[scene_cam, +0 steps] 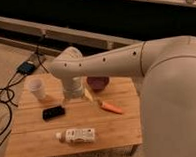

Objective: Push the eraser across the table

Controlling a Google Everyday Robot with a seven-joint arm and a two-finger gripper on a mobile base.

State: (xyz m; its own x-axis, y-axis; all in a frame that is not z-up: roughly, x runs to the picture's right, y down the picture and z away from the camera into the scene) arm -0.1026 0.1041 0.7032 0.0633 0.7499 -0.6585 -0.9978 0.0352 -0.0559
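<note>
Eraser (53, 112) lies on table (25, 140), near and left of jaws at table's middle; open or closed, cannot tell.

On the counter (24, 132), the cup (37, 88) stands at the back left, the eraser (53, 112) lies in front of it, and the bottle (77, 136) lies on its side near the front edge. The bowl (98, 83) sits at the back in the middle, with the carrot (112, 107) in front of it. The arm (115, 62) reaches in from the right, and its pincer (74, 97) hangs between cup and bowl, just behind the eraser and to its right.
</note>
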